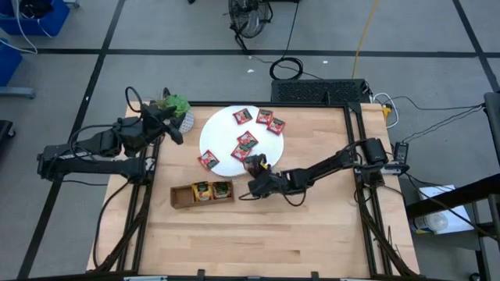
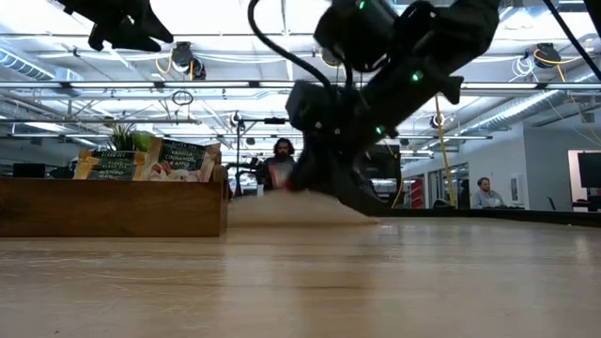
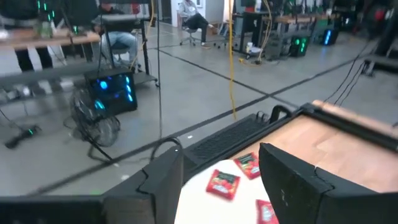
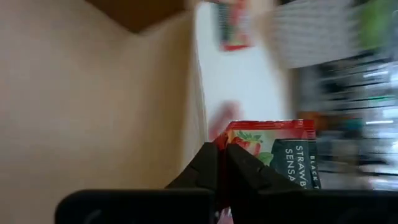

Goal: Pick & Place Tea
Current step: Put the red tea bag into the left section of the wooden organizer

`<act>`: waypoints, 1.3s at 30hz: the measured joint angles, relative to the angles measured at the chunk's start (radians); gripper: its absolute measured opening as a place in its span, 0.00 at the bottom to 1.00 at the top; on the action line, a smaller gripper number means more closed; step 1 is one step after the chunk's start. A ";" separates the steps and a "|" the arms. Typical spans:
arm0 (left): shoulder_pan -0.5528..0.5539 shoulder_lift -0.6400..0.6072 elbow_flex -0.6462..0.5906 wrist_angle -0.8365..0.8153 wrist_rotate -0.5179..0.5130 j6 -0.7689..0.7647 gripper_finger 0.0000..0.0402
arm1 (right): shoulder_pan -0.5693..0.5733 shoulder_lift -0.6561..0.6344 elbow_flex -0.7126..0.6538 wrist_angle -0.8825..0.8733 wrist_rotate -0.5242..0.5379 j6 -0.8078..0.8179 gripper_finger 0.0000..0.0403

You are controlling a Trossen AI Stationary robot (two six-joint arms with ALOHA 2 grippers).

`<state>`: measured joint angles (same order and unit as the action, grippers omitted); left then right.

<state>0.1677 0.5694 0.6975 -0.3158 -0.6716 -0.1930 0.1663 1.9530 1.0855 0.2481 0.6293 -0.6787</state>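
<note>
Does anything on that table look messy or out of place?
Nothing much: red tea sachets lie scattered at odd angles on the white disc, and the right gripper pinches one red sachet at the disc's edge.

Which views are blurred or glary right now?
Right wrist view: smeared all over, only the red sachet in the right gripper reads. Low view: right arm a dark blur, ceiling lights glare. Left wrist view: soft, sachets fuzzy. High view: sharp, evenly lit.
</note>
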 joint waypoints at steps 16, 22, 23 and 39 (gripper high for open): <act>0.001 0.000 0.000 -0.009 -0.001 -0.072 0.52 | 0.065 0.000 0.000 0.270 0.205 -0.377 0.00; 0.001 0.000 0.000 -0.014 -0.001 -0.072 0.52 | 0.078 0.000 0.000 0.222 0.184 -0.289 0.00; 0.001 0.000 0.000 -0.019 0.000 -0.072 0.52 | 0.078 0.000 0.000 0.207 0.166 -0.263 0.00; 0.001 0.000 0.000 -0.032 0.000 -0.072 0.52 | 0.058 0.000 0.001 0.036 -0.111 0.049 0.01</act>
<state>0.1688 0.5694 0.6971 -0.3481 -0.6716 -0.2653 0.2243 1.9526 1.0866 0.2843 0.5187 -0.6299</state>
